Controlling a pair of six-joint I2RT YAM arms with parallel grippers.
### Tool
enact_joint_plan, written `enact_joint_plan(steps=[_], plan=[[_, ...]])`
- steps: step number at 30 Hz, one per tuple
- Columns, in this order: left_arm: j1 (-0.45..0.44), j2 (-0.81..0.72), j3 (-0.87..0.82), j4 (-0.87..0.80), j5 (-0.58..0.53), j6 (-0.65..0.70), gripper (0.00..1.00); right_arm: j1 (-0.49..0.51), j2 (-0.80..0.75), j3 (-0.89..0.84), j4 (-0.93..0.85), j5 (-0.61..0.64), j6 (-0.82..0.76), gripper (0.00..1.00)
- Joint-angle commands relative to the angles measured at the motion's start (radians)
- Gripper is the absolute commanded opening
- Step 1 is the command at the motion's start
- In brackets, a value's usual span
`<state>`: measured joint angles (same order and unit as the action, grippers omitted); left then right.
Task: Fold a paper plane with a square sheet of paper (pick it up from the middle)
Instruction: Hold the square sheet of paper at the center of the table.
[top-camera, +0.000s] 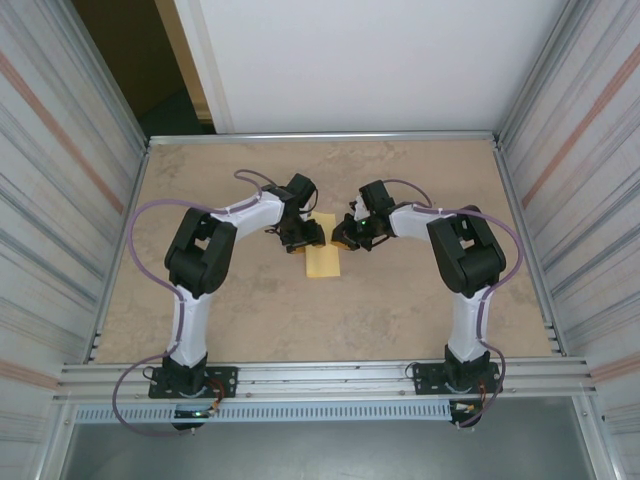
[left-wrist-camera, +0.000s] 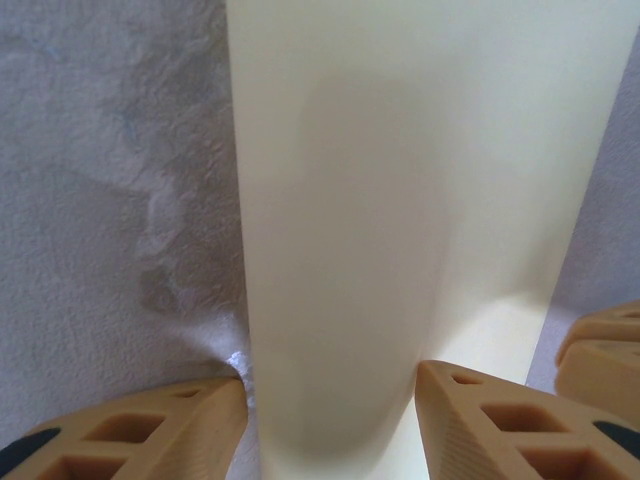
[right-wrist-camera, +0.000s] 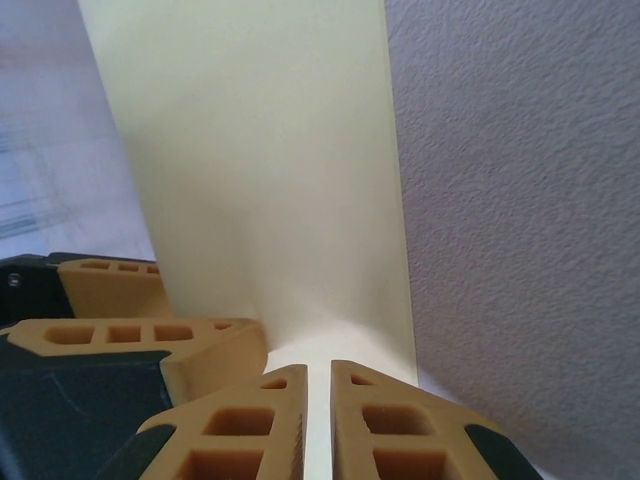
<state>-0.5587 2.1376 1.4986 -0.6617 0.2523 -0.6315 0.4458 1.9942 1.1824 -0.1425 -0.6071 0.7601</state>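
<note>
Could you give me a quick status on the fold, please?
Left gripper half open, astride the paper. Right gripper nearly shut over it. Paper a narrow strip on the table. Nothing blocking.

Looks pale beige and mottled, like stone: a table (top-camera: 420, 300) bounded by a metal rim (top-camera: 320, 137). Carries a yellow sheet of paper (top-camera: 323, 262) near the middle, long and narrow in outline from above. Up close, shows a rough, grainy top right beside the paper's edges.
</note>
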Motion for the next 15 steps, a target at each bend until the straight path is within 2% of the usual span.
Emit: enact_joint_plan(steps=[1,15], plan=[[-0.026,0.236,-0.104,0.025,-0.068,0.006,0.52,0.005,0.02,0.025,-0.034,-0.022,-0.035,0.13],[-0.027,0.221,-0.117,0.032,-0.063,0.003,0.52,0.007,0.076,0.016,-0.108,0.023,-0.072,0.11]])
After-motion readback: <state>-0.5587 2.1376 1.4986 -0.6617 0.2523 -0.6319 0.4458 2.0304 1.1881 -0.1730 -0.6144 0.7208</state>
